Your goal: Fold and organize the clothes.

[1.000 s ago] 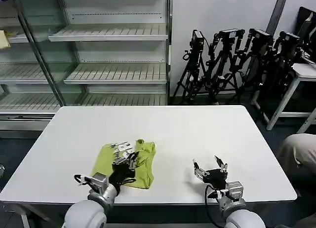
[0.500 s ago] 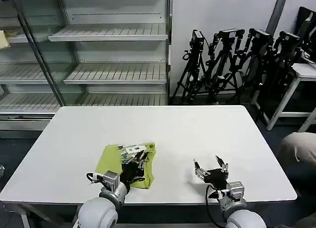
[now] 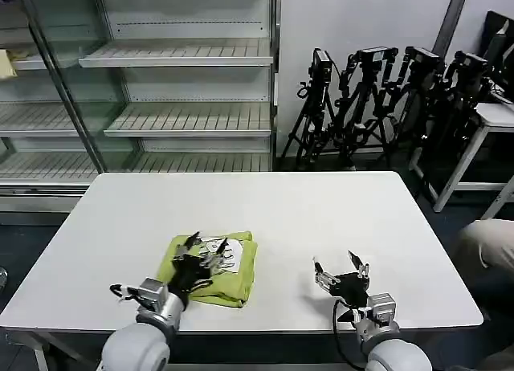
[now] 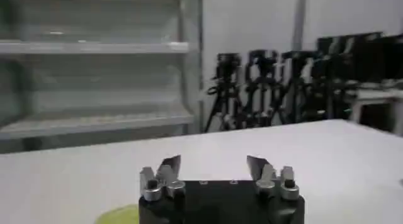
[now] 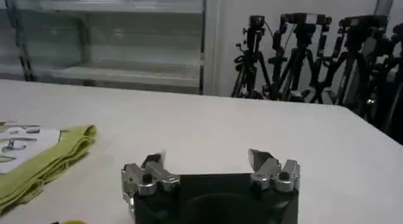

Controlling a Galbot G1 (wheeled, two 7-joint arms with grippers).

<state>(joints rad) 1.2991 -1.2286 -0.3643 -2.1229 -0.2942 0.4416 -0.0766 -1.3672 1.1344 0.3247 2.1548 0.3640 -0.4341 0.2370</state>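
Two spread fingers (image 3: 193, 241) of the left gripper (image 3: 207, 244) hover released above the folded lime T-shirt (image 3: 233, 276), grasping nothing. That shirt (a white printed patch facing up) lies as a compact bundle on the white worktop (image 3: 321, 210), near its front edge, left of centre. The right gripper (image 3: 342, 268) rests open over bare worktop, well apart from the shirt.

Soft thin cloth T-shirt (image 3: 227, 278), smooth matt white table (image 3: 321, 210)

Bare shelving (image 3: 189, 118), tripods (image 3: 385, 106) behind table (image 3: 321, 210)
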